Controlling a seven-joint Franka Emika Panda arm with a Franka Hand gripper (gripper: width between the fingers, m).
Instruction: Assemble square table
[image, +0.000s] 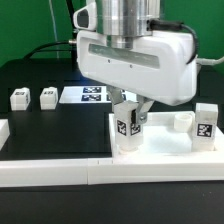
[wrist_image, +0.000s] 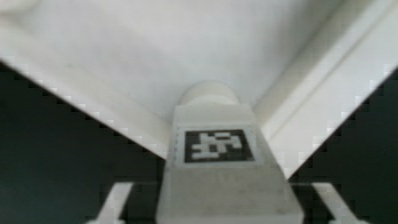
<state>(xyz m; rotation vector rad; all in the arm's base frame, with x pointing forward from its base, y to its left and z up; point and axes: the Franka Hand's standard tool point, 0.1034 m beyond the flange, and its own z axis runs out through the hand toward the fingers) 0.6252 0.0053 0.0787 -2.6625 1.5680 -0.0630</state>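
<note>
The square table top (image: 165, 140) is a white tray at the front of the exterior view's right; in the wrist view its pale surface (wrist_image: 125, 50) fills the background. A white tagged leg (image: 127, 126) stands on the top's near left corner. My gripper (image: 128, 108) sits over this leg with a finger on each side. In the wrist view the leg (wrist_image: 217, 150) lies between my fingers (wrist_image: 121, 200), with a dark finger pad against it on both sides, and the gripper (wrist_image: 217, 208) is closed on it. One more leg stands on the top at the exterior view's right.
Two loose tagged legs (image: 18, 98) (image: 48, 96) lie on the black mat at the exterior view's left. The marker board (image: 88, 95) lies behind my gripper. A long white border rail (image: 50, 170) runs along the front edge.
</note>
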